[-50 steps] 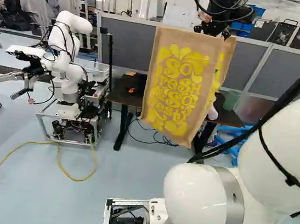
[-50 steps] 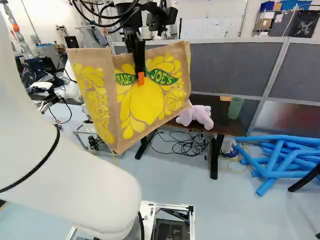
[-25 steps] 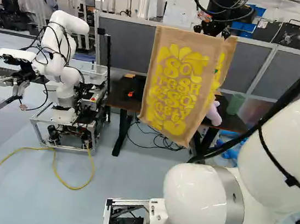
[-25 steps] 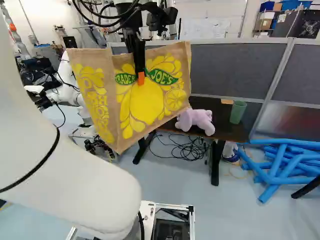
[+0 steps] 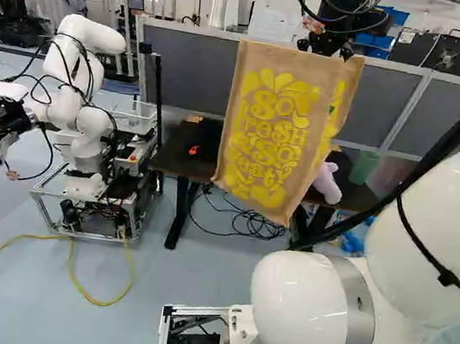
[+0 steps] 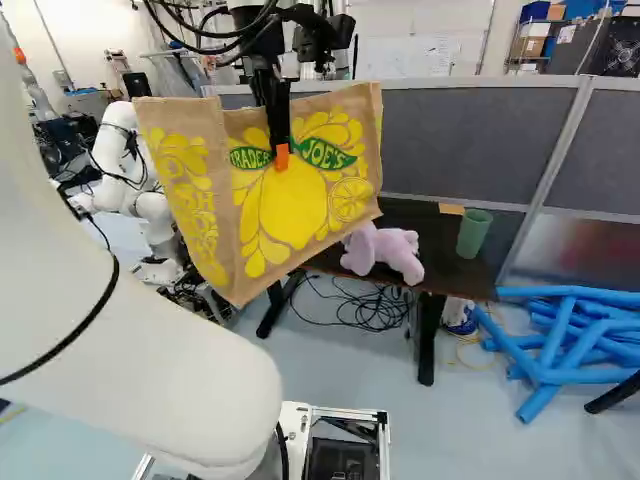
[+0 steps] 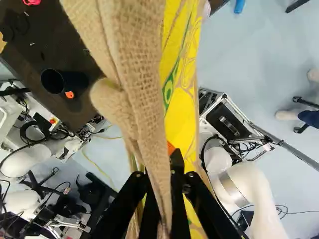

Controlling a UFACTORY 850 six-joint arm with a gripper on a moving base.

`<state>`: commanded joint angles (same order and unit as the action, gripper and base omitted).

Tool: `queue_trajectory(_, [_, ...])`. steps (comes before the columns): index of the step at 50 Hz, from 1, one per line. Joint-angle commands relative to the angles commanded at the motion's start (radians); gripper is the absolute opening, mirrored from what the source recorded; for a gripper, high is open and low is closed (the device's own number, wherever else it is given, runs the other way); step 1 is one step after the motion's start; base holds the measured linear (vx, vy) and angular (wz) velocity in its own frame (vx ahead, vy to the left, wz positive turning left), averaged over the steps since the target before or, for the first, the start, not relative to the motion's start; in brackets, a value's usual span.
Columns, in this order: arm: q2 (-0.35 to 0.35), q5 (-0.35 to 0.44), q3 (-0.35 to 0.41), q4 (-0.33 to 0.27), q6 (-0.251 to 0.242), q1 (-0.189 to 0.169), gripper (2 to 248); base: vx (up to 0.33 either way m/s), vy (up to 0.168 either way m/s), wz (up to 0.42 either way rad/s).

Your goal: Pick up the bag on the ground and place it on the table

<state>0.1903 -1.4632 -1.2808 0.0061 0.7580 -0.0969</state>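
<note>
My gripper (image 6: 283, 153) is shut on the fabric side of the tan and yellow bag (image 6: 292, 205), which hangs tilted in the air. An orange pad lies against its printed face. In the wrist view the gripper (image 7: 162, 172) pinches a fold of the bag (image 7: 137, 64) between its two fingers. The left base view shows the bag (image 5: 271, 131) hiding the fingers and part of the dark brown table (image 6: 455, 268) beyond. On that table are a pink plush toy (image 6: 385, 250) and a green cup (image 6: 474, 233); how far the bag is from the tabletop I cannot tell.
Another robot (image 5: 80, 118) stands left of the table. Blue foam tubes (image 6: 560, 335) lie on the floor to the table's right. Grey partitions (image 6: 460, 140) rise behind it, and black cables (image 6: 365, 300) lie beneath. A dark round container (image 7: 52, 80) shows on the tabletop in the wrist view.
The base has moved, bringing the table nearer in both base views. My arm and the bag keep their pose over the base. The other robot looks nearer, its arm posed differently.
</note>
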Motion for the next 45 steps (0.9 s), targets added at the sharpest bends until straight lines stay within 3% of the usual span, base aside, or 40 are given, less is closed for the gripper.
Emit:
queue_trajectory(14, [0.0,0.0,0.0,0.0,0.0,0.0,21,0.12,-0.08,-0.049])
queue_trajectory(45, [0.0,0.0,0.0,0.0,0.0,0.0,21,0.129,-0.111,-0.198])
